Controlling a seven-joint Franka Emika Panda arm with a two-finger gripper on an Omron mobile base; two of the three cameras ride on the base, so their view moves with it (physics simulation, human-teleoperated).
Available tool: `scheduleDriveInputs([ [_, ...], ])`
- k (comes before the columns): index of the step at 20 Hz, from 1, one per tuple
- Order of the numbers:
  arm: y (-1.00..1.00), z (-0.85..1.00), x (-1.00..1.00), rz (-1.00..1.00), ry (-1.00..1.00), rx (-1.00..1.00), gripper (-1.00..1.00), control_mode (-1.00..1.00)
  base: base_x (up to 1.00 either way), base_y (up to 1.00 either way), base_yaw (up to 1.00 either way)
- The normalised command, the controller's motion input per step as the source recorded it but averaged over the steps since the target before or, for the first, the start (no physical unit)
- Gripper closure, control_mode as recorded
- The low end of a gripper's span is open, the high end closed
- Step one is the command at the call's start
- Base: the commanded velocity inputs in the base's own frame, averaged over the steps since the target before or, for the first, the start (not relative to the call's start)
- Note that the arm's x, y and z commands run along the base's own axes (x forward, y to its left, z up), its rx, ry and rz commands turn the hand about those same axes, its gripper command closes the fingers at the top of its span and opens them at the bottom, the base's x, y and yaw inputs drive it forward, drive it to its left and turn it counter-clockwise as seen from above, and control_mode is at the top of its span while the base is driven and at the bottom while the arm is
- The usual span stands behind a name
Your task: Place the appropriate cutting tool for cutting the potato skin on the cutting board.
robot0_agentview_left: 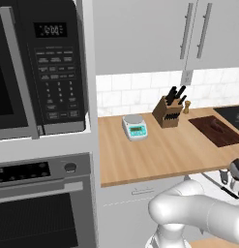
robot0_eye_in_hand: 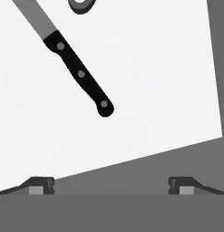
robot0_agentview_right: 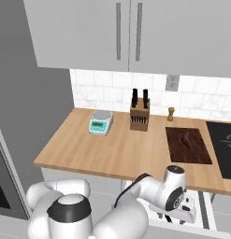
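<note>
The hand (robot0_eye_in_hand: 111, 186) is open, its two fingertips spread wide and holding nothing. Just ahead of it a knife (robot0_eye_in_hand: 79, 72) lies on a white drawer floor (robot0_eye_in_hand: 168, 81): black handle with three pale rivets, grey blade running diagonally away. The dark reddish cutting board (robot0_agentview_right: 187, 144) rests on the worktop (robot0_agentview_right: 117, 149) above the hand.

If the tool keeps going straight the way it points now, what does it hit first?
Likely the white drawer floor: the open tool aims just right of the black knife handle, which lies off-line. Depth is unclear.
</note>
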Motion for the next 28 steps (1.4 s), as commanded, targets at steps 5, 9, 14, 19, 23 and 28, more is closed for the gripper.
scheduleDriveInputs([
  [5, 0.00, -0.13, -0.24, 0.06, 0.00, -0.04, -1.00, -1.00, 0.00, 0.00, 0.00],
  [9, 0.00, -0.07, -0.44, 0.07, 0.00, -0.02, -1.00, -1.00, 0.00, 0.00, 0.00],
  [14, 0.00, 0.00, -0.61, 0.04, 0.00, -0.01, -1.00, -1.00, 0.00, 0.00, 0.00],
  [19, 0.00, -0.03, -0.57, 0.03, 0.01, -0.01, -1.00, -1.00, 0.00, 0.00, 0.00],
  [23, 0.00, -0.03, -0.78, 0.04, 0.00, -0.01, -1.00, -1.00, 0.00, 0.00, 0.00],
  [28, -0.01, 0.00, -0.33, 0.02, -0.02, 0.00, -1.00, -1.00, 0.00, 0.00, 0.00],
])
